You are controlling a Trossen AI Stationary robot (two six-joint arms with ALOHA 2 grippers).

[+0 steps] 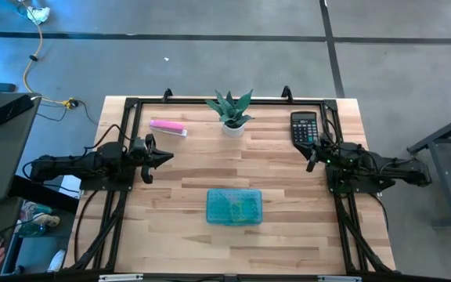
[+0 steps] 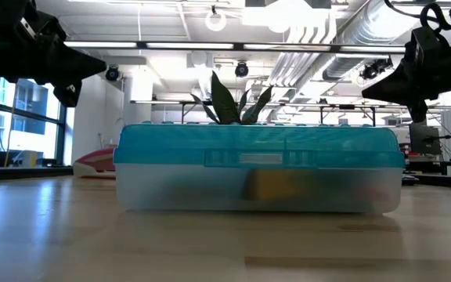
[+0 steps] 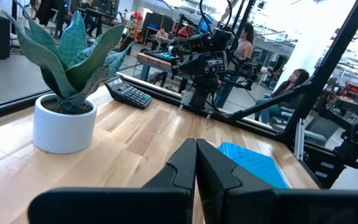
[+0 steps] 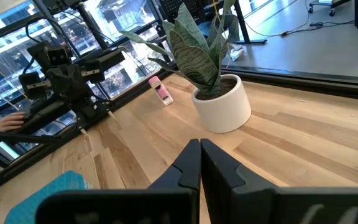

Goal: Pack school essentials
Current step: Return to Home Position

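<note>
Wrist views | L fingers (image 3: 182, 167) pressed together, empty, table (image 1: 288, 235) left side | R fingers (image 4: 191, 163) same, right side

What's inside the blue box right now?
The lid is shut. Through the cloudy wall of the blue box, the low view shows a yellow shape near the middle; other contents are hidden or too blurred to identify.

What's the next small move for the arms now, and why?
Probably just ease both arms to rest at their sides. The blue supply box lies closed in the middle of the table, and the left gripper and right gripper sit pulled back on either side, jaws shut, holding nothing.
</note>
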